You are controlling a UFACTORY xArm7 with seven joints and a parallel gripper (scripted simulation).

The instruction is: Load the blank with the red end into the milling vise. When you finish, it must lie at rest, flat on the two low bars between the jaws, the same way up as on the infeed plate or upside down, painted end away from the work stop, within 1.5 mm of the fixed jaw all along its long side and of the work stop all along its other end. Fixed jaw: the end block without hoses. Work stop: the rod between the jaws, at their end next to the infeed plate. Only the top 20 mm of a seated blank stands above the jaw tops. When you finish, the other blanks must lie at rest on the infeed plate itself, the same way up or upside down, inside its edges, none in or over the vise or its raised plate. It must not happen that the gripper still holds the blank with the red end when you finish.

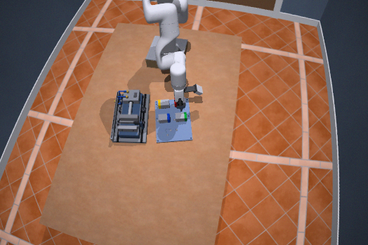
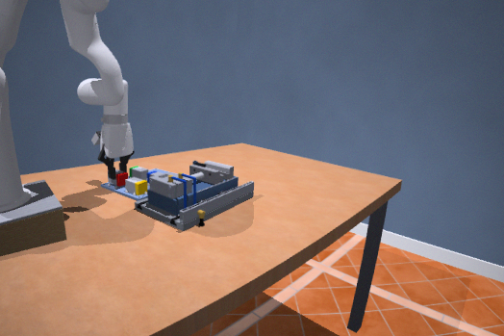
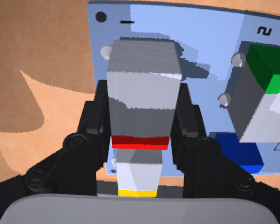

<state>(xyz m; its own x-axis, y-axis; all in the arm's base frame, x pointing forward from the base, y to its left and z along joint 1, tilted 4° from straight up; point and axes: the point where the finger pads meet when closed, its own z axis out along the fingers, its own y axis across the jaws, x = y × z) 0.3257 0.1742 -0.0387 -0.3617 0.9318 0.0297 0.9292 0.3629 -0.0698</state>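
Note:
The grey blank with the red end (image 1: 175, 104) (image 2: 122, 179) (image 3: 144, 90) is between the fingers, level, its red end towards the yellow-ended blank. My gripper (image 1: 180, 104) (image 2: 118, 176) (image 3: 141, 99) points down and is shut on its two long sides. The blank looks just above the infeed plate (image 1: 182, 135) (image 3: 195, 25); the gap is too small to judge. The milling vise (image 1: 130, 122) (image 2: 192, 193) stands beside the plate. Its fixed jaw (image 1: 128, 128) (image 2: 222, 168) is at the end away from the hoses. The work stop and low bars cannot be made out.
The yellow-ended blank (image 1: 163, 104) (image 2: 132, 186) (image 3: 139, 175) lies on the plate beside the red-ended one. The blue-ended blank (image 1: 163, 118) (image 3: 235, 150) and green-ended blank (image 1: 180, 116) (image 2: 139, 172) (image 3: 265, 112) lie there too. Blue hoses (image 2: 194, 192) rise at the vise's near end.

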